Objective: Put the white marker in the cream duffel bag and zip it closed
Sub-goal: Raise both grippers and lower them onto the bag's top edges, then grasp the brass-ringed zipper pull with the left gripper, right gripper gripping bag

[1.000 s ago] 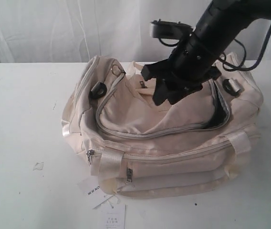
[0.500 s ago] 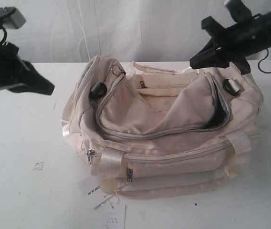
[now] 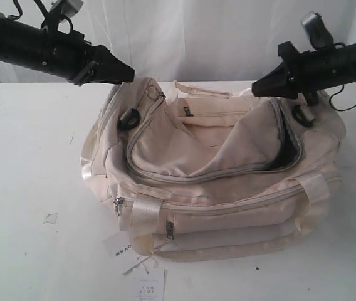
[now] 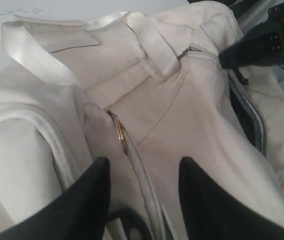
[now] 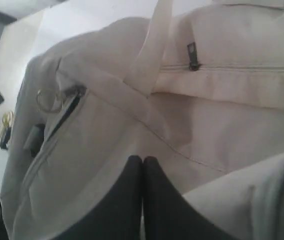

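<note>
Paper hang tags (image 3: 148, 283) lie nearest on the white table (image 3: 27, 188). Behind them sits the cream duffel bag (image 3: 184, 157), its main opening (image 3: 287, 153) gaping at the right end. Over its far side, the left gripper (image 4: 142, 167) is parted and empty, and the right gripper (image 5: 143, 160) is pressed closed on nothing.

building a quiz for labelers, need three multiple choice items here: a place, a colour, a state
1. Where are the paper hang tags? A) on the table at the cream duffel bag's near edge B) on top of the bag C) in a hand
2. What colour is the lining in the bag's top opening? A) red B) dark C) yellow
3. How are the hands? A) both open B) left hand open, right hand shut C) both shut
1 A, they lie on the white tabletop; 2 B, the gap looks black; 3 B, left fingers stand apart, right fingers touch.
</note>
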